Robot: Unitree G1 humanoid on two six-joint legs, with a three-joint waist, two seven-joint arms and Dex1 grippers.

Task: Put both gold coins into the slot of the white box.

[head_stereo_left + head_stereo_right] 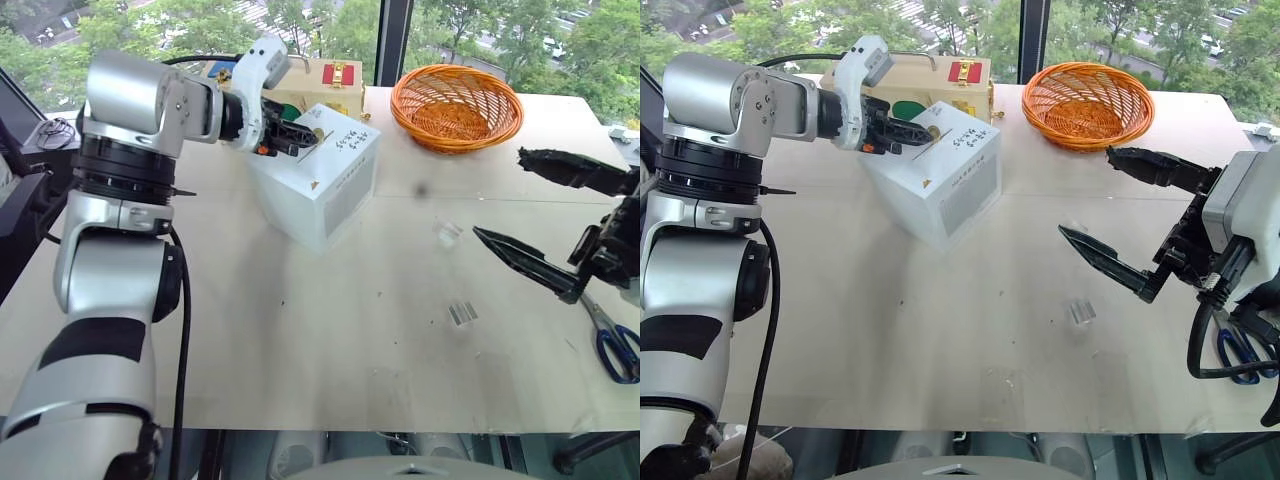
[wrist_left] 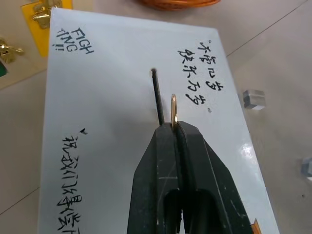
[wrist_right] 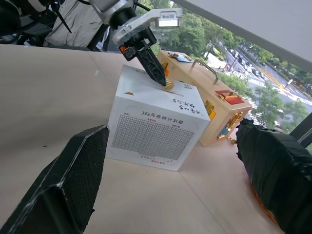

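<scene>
- The left gripper (image 2: 174,127) has its 2 black fingers pressed together on 1 gold coin (image 2: 173,108), pinched by its lower edge so that most of the disc stands free ahead of the tips. Held on edge like this, the coin is thin enough to pass into a narrow opening.
- Just beside the coin, on the top face of the white box (image 1: 330,190), runs the slot (image 2: 157,97), a thin dark line. The coin's edge lies nearly parallel to it and a little to one side, not yet in it; I judge a small sideways shift is needed before it goes down.
- The left gripper tilts down over the box top, which lets the wrist camera see coin and slot together.
- Dark handwriting flanks the slot on both sides of the fingertips, and a grey-hatched face of the box shows in the right wrist view.
- Beyond the box from the gripper stands a pale wooden case (image 3: 222,114) with coloured panels and brass fittings, touching or nearly touching the box.
- The right gripper (image 1: 1122,215) hangs well apart over the table (image 1: 300,330), fingers spread wide and holding nothing, out of the way of the insertion.
- Near it lie small clear plastic pieces (image 1: 1082,312) and scissors (image 1: 612,340); an orange basket (image 1: 456,105) sits farther off.
- I cannot spot the 2nd coin.
</scene>
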